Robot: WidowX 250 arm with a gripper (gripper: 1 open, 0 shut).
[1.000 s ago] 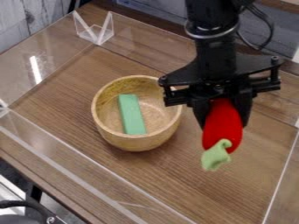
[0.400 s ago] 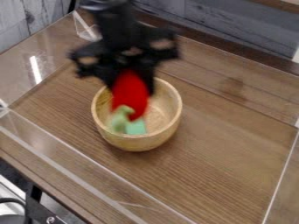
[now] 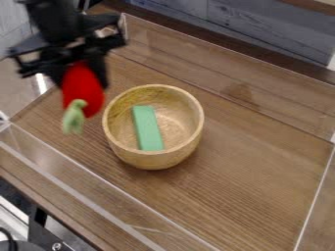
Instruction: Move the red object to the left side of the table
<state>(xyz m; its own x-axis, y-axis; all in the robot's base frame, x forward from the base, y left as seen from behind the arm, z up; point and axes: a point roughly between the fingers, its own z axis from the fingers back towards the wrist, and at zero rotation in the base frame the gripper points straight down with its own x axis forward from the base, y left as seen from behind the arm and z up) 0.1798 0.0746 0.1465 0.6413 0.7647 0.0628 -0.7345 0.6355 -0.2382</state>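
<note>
Blur softens the whole upper-left corner, where the black gripper (image 3: pixel 78 61) hangs over the table (image 3: pixel 249 186). Its fingers are clamped on the red object (image 3: pixel 82 84), which dangles upright between them with its pale green stub pointing down, clear of the wood. How far the object is above the surface cannot be judged from this single view. The upper part of the arm is cut off by the top edge, and the finger edges smear into the dark body, so the exact contact points on the red skin are hard to make out.

The red object sits just to the left of the wooden bowl (image 3: pixel 155 125), apart from its rim, over the left portion of the tabletop. Inside the bowl lies a flat green block (image 3: pixel 147 128), lengthwise, fully in view.

Clear plastic walls (image 3: pixel 78 191) run round the tabletop; their edges show only as faint bright lines, and the near-left wall partly washes out what is behind it. At the bottom-left corner, dark cables or hardware peek in, too cropped to identify. The right wall is cut by the frame's edge.
</note>
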